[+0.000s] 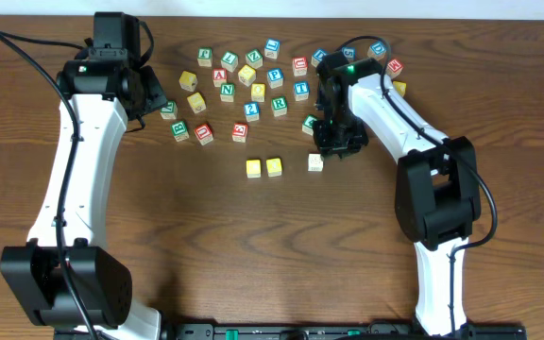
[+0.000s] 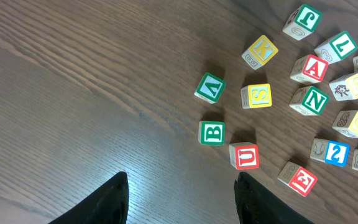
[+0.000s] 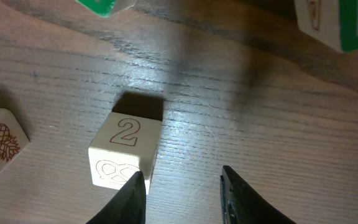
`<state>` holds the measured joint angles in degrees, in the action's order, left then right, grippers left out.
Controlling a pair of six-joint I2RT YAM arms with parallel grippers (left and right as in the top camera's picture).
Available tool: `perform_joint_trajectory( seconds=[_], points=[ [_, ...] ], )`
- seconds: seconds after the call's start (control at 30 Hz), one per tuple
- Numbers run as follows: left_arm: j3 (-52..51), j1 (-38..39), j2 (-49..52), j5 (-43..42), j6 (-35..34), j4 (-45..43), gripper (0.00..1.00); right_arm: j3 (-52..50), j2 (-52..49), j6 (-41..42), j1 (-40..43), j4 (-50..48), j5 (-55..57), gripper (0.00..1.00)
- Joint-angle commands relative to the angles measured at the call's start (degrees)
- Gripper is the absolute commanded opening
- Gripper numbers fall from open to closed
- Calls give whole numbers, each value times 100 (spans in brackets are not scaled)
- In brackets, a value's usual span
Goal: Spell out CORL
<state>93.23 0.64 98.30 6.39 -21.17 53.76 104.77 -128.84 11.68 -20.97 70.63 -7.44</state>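
Left hand: my left hand [image 2: 180,186] hovers over bare bench [image 1: 178,236], fingers moderately apart and holding nothing.
Near it: a green B cube [image 2: 212,132] and a red U cube [image 2: 246,155] lie just ahead of the fingers, neither of them wanted for the word.
Pile: the loose pile [image 1: 253,80] sits along the far side. The blue L must be in there, but I cannot pick it out from these views.
Row start: the first yellow cube [image 1: 253,167] and second yellow cube [image 1: 274,166] sit side by side in front of the pile, close together.
Third place: the pale cube [image 3: 126,152] lies apart to their right, with a wider gap than the one between the yellow pair. My wrist view shows an outlined 2 on it, and I cannot see an R from here.
Right hand: my right hand [image 3: 182,177] is low over the bench with a narrow-to-middling gap and only wood between the fingers. The pale cube is just outside one finger [image 3: 129,199].
Risk, nudge: a sideways move or a closing finger would likely push that cube crooked or tip it onto another face.
Risk, letter: if the wrong face ends up on top, the row misreads.
Risk, pile: reaching for the L among tightly packed neighbours could scatter them toward the row.
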Motion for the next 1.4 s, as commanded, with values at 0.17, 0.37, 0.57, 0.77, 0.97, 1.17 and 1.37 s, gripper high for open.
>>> perform_joint_trajectory(
  seconds=[0.17, 0.37, 0.57, 0.77, 0.97, 1.17, 1.37],
  points=[
    [-7, -4, 28, 74, -48, 15, 54, -304, 192, 46, -44, -162, -17, 35],
    [-7, -4, 28, 74, -48, 17, 54, -334, 192, 52, -20, -122, 409, 38],
    [-7, -4, 28, 74, -48, 17, 54, -546, 192, 70, 155, -151, 501, 38],
    [-7, -4, 28, 74, -48, 17, 54, -817, 192, 111, 337, -321, 496, 40],
    [-7, -4, 28, 74, -48, 15, 54, -282, 199, 107, 463, -87, 367, 41],
    [-7, -4, 28, 74, -48, 15, 54, 1086, 199, 85, 328, 37, 120, 44],
    [-7, -4, 28, 74, -48, 15, 54, 1241, 129, 157, -122, -1735, -219, 48]
  ],
)
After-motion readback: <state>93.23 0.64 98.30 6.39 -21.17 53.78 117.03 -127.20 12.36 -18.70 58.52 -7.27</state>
